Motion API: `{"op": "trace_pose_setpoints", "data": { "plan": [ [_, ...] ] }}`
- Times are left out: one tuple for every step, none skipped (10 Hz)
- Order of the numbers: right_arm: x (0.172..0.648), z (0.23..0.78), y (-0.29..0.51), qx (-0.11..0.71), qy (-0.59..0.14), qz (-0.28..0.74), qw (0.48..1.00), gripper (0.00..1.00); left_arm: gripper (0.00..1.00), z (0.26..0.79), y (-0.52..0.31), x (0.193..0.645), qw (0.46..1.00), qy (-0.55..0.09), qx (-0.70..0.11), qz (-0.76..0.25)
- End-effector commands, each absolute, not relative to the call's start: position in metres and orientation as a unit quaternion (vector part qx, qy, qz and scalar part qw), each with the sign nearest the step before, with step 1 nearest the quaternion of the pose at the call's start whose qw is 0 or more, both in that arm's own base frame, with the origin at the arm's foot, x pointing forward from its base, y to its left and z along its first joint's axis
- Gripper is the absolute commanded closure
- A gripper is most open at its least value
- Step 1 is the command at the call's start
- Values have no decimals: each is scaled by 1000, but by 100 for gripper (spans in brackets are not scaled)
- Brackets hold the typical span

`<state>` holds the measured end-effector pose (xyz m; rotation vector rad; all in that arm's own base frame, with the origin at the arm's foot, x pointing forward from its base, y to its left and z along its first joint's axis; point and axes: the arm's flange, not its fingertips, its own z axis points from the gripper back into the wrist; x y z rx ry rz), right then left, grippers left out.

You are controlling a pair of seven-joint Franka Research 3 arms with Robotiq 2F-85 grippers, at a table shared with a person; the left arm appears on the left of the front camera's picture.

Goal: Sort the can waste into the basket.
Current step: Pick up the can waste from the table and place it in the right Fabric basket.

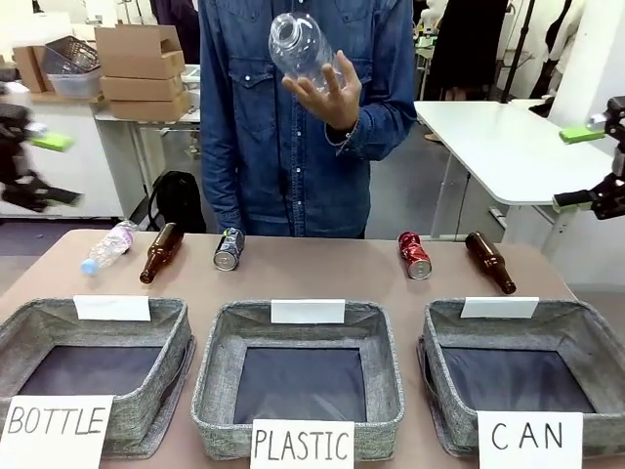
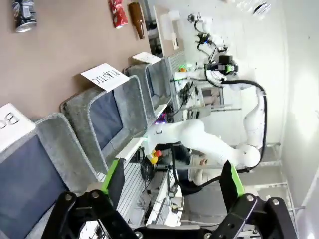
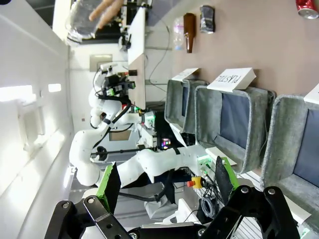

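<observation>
Along your near table edge sit the BOTTLE basket (image 1: pixel 39 311) left, the PLASTIC basket (image 1: pixel 234 315) middle and the CAN basket (image 1: pixel 566 311) right, and behind them, left to right, lie a plastic bottle (image 1: pixel 107 246), the left glass bottle (image 1: pixel 161 252), the left can (image 1: pixel 229 249), the right can (image 1: pixel 414 255) and the right glass bottle (image 1: pixel 489 261).

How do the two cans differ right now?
Colour: the dark can is blue-black, the red can bright red. Place: the dark can lies behind the PLASTIC basket, the red can farther right, nearer the CAN basket. Both lie crushed on the table, outside any basket.
</observation>
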<state>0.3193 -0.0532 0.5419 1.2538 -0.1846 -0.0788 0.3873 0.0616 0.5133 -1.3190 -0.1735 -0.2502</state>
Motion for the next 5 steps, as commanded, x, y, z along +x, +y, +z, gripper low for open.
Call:
{"op": "trace_pose_setpoints", "data": {
  "plan": [
    [322,545,-52,595,-92,-31,798,0,0,502,77,364,776,-111,-611,-108],
    [322,545,-52,595,-92,-31,798,0,0,500,82,360,773,-112,-615,-110],
    [322,545,-52,595,-92,-31,798,0,0,499,80,361,775,-107,-613,-113],
    [322,545,-52,595,-92,-31,798,0,0,498,75,367,783,-100,-603,-112],
    [322,545,-52,595,-92,-31,798,0,0,498,68,373,782,-89,-604,-124]
  ]
}}
